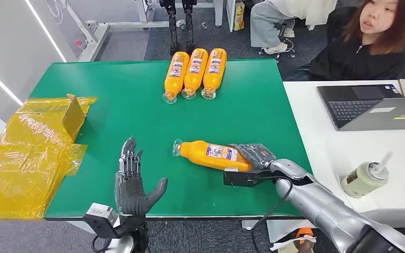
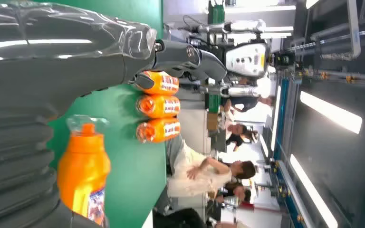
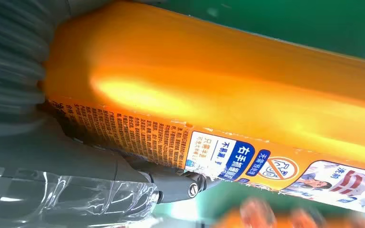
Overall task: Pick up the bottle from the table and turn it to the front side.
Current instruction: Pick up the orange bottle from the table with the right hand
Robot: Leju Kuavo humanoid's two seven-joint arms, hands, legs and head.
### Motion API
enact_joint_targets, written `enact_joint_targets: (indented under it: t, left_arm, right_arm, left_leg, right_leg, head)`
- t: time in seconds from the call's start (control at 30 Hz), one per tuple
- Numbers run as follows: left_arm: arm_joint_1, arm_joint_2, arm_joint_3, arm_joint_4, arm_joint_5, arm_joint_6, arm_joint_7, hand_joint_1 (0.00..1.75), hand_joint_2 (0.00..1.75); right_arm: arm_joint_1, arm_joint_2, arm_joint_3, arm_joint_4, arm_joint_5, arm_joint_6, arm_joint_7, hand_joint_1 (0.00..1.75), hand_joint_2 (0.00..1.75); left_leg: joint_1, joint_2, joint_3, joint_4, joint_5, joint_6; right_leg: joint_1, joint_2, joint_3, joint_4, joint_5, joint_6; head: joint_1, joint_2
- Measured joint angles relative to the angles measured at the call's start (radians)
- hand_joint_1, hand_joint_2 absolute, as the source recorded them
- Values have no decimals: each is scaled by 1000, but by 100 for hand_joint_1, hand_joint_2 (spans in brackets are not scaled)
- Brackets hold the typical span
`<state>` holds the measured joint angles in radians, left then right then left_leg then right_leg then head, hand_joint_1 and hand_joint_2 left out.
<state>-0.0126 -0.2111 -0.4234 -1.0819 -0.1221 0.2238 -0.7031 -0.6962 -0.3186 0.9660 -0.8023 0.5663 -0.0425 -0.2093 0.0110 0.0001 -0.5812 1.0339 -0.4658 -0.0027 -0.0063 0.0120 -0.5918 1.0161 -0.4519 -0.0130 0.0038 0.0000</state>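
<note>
An orange bottle (image 1: 211, 154) with a clear cap and a printed label lies on its side on the green table (image 1: 126, 105), cap pointing left. My right hand (image 1: 256, 158) wraps its dark fingers around the bottle's base end and grips it. In the right wrist view the bottle (image 3: 218, 95) sits tight against the hand, with the grey index finger under its label. My left hand (image 1: 132, 184) is held up open near the table's front edge, to the left of the bottle and apart from it. The left wrist view shows the bottle's cap end (image 2: 83, 175).
Three more orange bottles (image 1: 195, 71) lie side by side at the table's far edge. Crumpled yellow plastic wrap (image 1: 31, 153) covers the left side. A white desk on the right carries a laptop (image 1: 372, 105) and a cup with a straw (image 1: 364, 178). A person (image 1: 369, 37) sits behind it.
</note>
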Motion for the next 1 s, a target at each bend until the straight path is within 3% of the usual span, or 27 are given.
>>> enact_joint_targets:
  t: [0.23, 0.4, 0.53, 0.73, 1.0]
  left_arm:
    - [-3, 6, 4, -4, -26, 49, 0, 0, 175]
    - [-5, 26, 17, -23, -63, 101, 0, 0, 175]
    - [-9, 44, 35, -36, -81, 120, 0, 0, 175]
    - [-10, 56, 55, -55, -72, 99, 0, 0, 175]
    - [-4, 35, 55, -61, 24, -44, 0, 0, 175]
  right_arm:
    - [91, -76, -148, -282, 31, 7, 13, 175, 175]
    - [204, -147, -243, -469, 33, 10, 3, 175, 175]
    - [298, -171, -289, -573, 54, 1, -1, 175, 175]
    - [382, -161, -312, -651, 101, -21, -1, 175, 175]
    - [404, -74, -313, -659, 155, -70, -39, 175, 175]
  left_leg:
    - [0, -3, -7, 0, 0, 0]
    - [0, -5, -9, 0, -1, 0]
    - [0, -5, -9, 0, -1, 0]
    - [0, -4, -9, 0, -1, 0]
    - [0, -4, -9, 0, 0, 0]
  right_leg:
    - [0, -2, -7, 0, -1, 1]
    - [0, -4, -7, 0, -2, 2]
    - [0, -4, -8, 0, -2, 2]
    - [0, -4, -8, 0, -2, 1]
    - [0, -4, -8, 0, -2, 1]
  head:
    - [0, 0]
    - [0, 0]
    - [0, 0]
    - [0, 0]
    - [0, 0]
